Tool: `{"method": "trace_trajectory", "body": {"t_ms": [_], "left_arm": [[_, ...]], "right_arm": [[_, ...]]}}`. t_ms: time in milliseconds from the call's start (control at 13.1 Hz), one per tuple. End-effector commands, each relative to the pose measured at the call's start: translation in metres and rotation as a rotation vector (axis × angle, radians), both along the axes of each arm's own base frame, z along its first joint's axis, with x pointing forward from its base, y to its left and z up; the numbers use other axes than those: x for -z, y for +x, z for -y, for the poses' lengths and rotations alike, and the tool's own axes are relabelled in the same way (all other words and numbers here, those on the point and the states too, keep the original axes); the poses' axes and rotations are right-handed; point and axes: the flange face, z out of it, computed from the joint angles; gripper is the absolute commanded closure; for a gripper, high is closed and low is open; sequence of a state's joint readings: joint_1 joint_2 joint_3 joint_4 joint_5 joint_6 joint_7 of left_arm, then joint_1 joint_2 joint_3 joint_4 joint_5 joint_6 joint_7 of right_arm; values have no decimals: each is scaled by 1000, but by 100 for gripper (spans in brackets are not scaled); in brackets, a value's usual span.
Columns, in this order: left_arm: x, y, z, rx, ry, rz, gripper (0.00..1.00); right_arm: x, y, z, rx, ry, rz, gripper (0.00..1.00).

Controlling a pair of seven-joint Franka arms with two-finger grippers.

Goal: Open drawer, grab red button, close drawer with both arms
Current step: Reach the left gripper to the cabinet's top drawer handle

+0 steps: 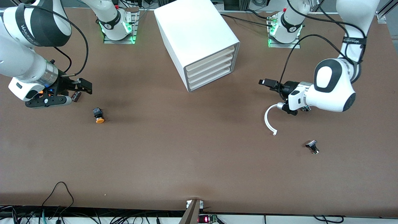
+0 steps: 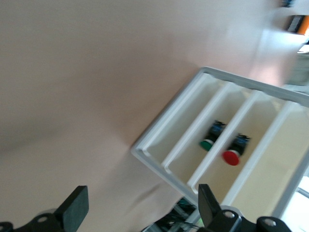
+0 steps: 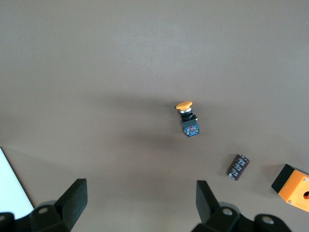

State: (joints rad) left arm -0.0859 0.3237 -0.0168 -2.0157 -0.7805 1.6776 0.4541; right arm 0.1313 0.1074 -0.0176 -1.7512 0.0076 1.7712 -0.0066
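The white cabinet (image 1: 199, 40) stands on the brown counter (image 1: 186, 149) between the two arm bases, all four front compartments open. The left wrist view looks through the cabinet's open side, where the red-capped button (image 2: 234, 151) lies in a compartment (image 2: 251, 135) beside a green-capped button (image 2: 210, 138). The left gripper (image 1: 270, 83) hovers over the counter toward the left arm's end from the cabinet, fingers spread, holding nothing. The right gripper (image 1: 81, 88) hovers toward the right arm's end from the cabinet, spread too, near an orange-capped button (image 1: 99, 115).
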Motion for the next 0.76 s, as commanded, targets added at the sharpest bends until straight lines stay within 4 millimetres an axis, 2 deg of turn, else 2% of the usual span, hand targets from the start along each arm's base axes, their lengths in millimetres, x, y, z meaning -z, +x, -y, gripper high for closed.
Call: {"method": "trace_trajectory", "body": {"t_ms": [0,76,229,458,534,686], "left_arm": [[30,-27,26,6,-161,25,0],[40,-35,32,-16,-202,8,0],[56,-55,62,-33,-293,-30,0],[80,-81,96,-59,-385,-76,1],[86,-89,108,-52,-404,-86,1],[97,-102,127,-48,-426,-108,2]], "right_arm": [[3,4,-6,-18,15,-12,0],[3,4,-6,-16,16,-13,0],[3,3,-8,-18,16,-13,0],[0,5,-10,-42,19,0,0],[-8,8,-15,-68,23,19,0],[-12,9,-20,-82,25,28,0]]}}
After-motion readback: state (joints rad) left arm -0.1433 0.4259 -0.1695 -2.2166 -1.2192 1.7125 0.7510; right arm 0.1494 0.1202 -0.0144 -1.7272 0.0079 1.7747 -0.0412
